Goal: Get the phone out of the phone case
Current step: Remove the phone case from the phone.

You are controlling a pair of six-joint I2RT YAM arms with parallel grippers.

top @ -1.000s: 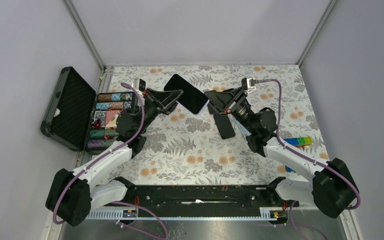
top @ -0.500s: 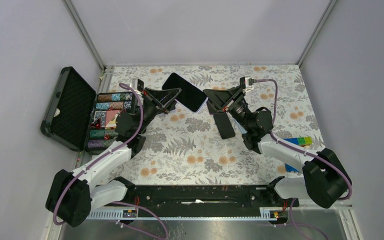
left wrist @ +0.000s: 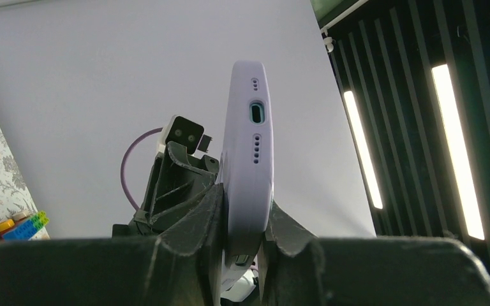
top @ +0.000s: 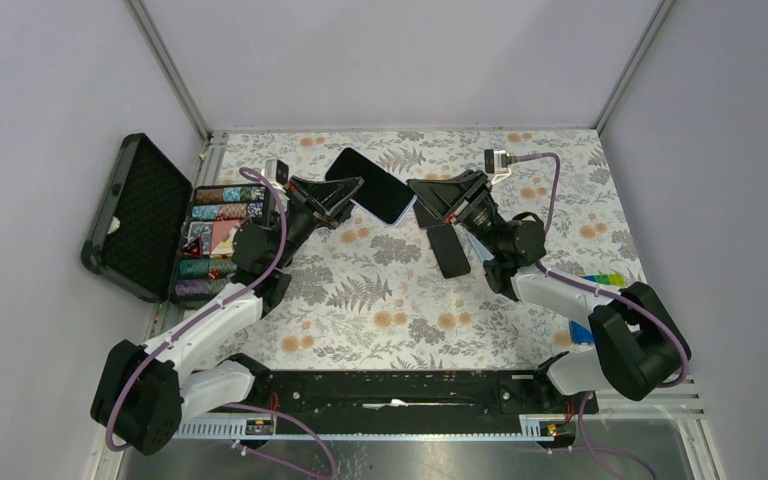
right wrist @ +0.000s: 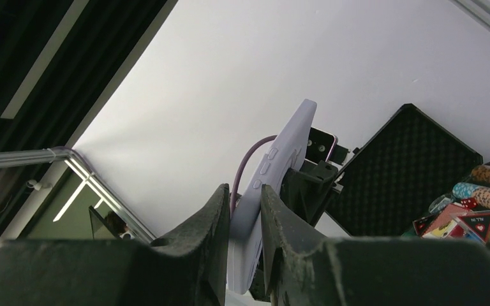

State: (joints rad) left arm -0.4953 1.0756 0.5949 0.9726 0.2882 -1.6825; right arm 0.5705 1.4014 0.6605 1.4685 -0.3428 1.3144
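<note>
Above the floral worktop [top: 380, 300], phone [top: 372, 187] in lilac phone case [left wrist: 250, 159], pinched by left claw [top: 349, 197] and by right claw [top: 417, 205].

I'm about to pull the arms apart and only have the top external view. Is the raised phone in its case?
Observer: Yes. The left wrist view shows a lilac phone case wrapped around the port end.
Operator: Is the left hand gripping it?
Observer: Yes, the left hand is shut on the case's two faces.
Operator: And the right?
Observer: The right wrist view shows the right hand shut on it too, with both fingers touching.
</note>
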